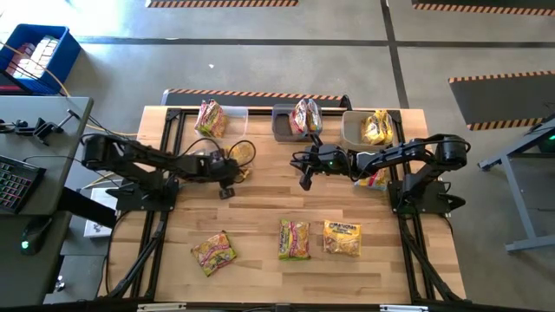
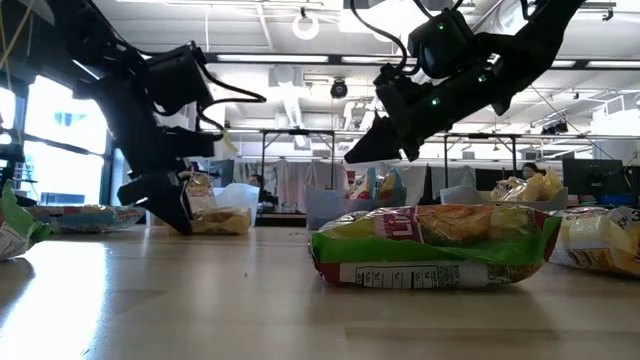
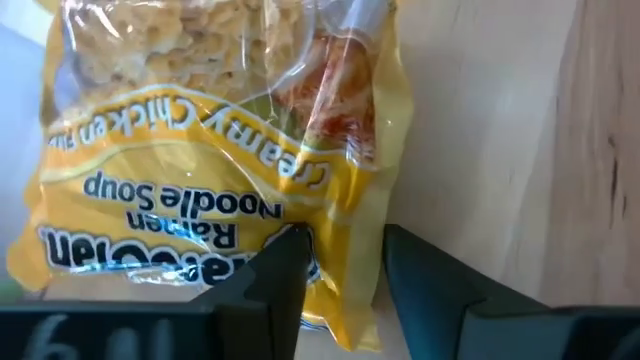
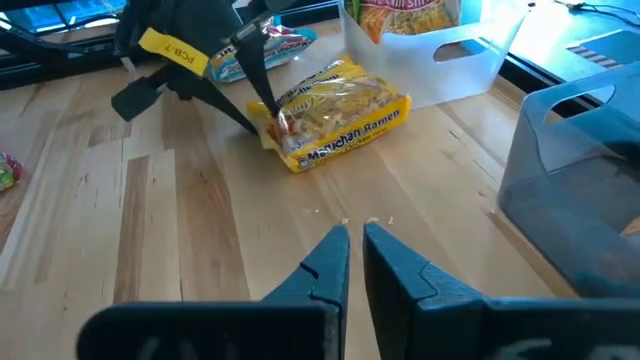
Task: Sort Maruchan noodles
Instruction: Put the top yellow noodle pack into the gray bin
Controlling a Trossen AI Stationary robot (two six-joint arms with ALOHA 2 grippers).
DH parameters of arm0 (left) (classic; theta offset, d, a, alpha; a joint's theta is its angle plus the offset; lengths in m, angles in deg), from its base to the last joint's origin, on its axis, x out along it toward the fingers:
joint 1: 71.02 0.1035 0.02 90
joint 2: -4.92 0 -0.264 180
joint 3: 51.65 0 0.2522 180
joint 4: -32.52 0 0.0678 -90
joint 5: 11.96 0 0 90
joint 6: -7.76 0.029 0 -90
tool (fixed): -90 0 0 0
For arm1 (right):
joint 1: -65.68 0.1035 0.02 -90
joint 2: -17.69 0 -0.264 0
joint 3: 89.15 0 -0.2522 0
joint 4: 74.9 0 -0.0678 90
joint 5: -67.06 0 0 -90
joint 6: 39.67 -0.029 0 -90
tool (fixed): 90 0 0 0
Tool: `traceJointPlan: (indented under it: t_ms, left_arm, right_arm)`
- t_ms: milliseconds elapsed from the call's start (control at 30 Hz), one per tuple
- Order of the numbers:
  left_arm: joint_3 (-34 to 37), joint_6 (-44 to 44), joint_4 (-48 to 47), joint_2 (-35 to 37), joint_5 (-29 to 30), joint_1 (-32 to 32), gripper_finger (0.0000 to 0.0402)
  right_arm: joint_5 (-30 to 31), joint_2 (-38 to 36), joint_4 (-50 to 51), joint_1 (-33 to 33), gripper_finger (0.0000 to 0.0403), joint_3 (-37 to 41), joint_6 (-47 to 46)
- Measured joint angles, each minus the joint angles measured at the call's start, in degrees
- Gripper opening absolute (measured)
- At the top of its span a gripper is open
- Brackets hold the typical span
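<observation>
A yellow Maruchan noodles packet (image 3: 220, 150) lies flat on the wooden table (image 1: 260, 217), left of centre; it also shows in the high view (image 1: 244, 154) and the right wrist view (image 4: 340, 115). My left gripper (image 3: 340, 250) slants down onto its near end, fingers apart, with the packet's side edge between them. In the low view its tips (image 2: 180, 215) reach down to the tabletop beside the packet (image 2: 222, 218). My right gripper (image 4: 356, 235) hovers shut and empty above the table's middle (image 1: 305, 180). My left gripper comes slanting down from the table's left at the packet's side edge (image 3: 350, 300), near one corner. One finger (image 3: 275, 270) stands over the printed face and the other (image 3: 425, 275) over bare wood. I cannot tell whether either finger touches the packet, which lies flat on the table.
Along the far edge stand a clear bin (image 1: 232, 114), a grey bin (image 1: 282, 128) and a third bin (image 1: 351, 132), each holding packets. Three packets lie near the front edge (image 1: 213, 252), (image 1: 294, 238), (image 1: 342, 237). Another packet (image 1: 375, 180) lies under the right arm.
</observation>
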Motion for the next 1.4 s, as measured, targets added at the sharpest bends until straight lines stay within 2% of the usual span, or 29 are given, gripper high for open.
traceJointPlan:
  t_ms: [133, 233, 367, 500, 633, 700, 833, 1000, 1167, 1400]
  left_arm:
    - [-1.7, -0.6, -1.4, -0.3, -4.1, 0.2, 0.0064]
    - [-3.1, -1.2, -1.4, -0.4, -10.1, 0.0, 0.0013]
    - [-5.9, -2.7, -0.6, -0.4, -15.0, 0.4, 0.0010]
    - [-8.2, -6.6, 3.7, -0.4, -20.2, 1.8, 0.0002]
    - [-9.0, -12.4, 14.5, -0.4, -28.9, 4.6, 0.0001]
    - [-9.0, -16.1, 20.0, -0.4, -31.2, 6.0, 0.0001]
    - [-9.0, -20.6, 29.5, -0.4, -31.3, 7.9, 0.0000]
    - [-9.0, -22.8, 40.3, -0.4, -28.5, 8.5, 0.0000]
    - [-9.0, -24.5, 49.0, -0.4, -25.4, 8.5, 0.0000]
    - [-9.0, -25.2, 56.4, -0.4, -22.1, 8.5, 0.0000]
  right_arm:
    - [-0.8, 0.0, -0.1, 0.0, 0.0020, 0.0, 0.0]
    - [-0.9, 0.0, -0.2, 0.3, 0.0022, 0.0, 0.0]
    - [-0.7, 0.0, -0.5, 1.7, 0.0043, 0.0, 0.5]
    - [1.6, 0.0, -1.7, 4.0, 0.0093, 0.0, 0.2]
    - [7.7, 0.0, -2.7, 7.3, 0.0155, 0.0, -1.7]
    - [11.9, 0.0, -2.7, 9.2, 0.0182, 0.0, -4.1]
    - [20.4, 0.0, -2.8, 12.9, 0.0219, 0.0, -10.0]
    - [32.0, 0.7, -8.0, 15.8, 0.0238, 0.0, -14.5]
    - [39.5, 4.2, -19.9, 16.6, 0.0241, -0.2, -8.8]
    - [46.0, 9.2, -21.6, 16.6, 0.0241, -8.4, 3.0]
